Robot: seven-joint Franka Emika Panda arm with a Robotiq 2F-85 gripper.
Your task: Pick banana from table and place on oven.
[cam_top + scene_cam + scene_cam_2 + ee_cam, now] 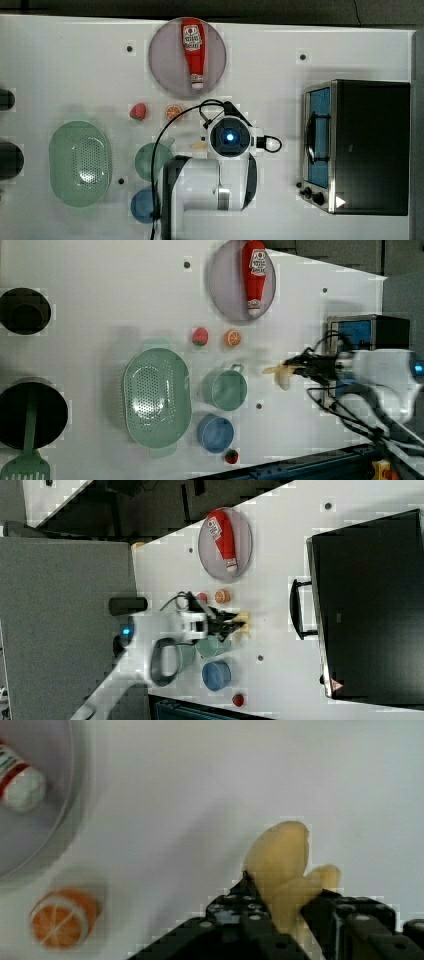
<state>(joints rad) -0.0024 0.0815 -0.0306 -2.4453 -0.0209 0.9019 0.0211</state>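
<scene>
End effector (pixel 285 917) clamped on banana (pixel 281 865)

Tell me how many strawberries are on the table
2. One strawberry sits left of the orange slice in the left view; the other strawberry lies near the table's lower edge, beside the blue cup. More could be hidden under the arm.

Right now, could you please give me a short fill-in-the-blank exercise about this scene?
1. The gripper is shut on the ____.
2. The ketchup bottle lies on a round grey ____.
3. The oven has a ____ top.
4. The orange slice lies beside a red ____.

Missing words: banana; plate; black; strawberry.
</scene>
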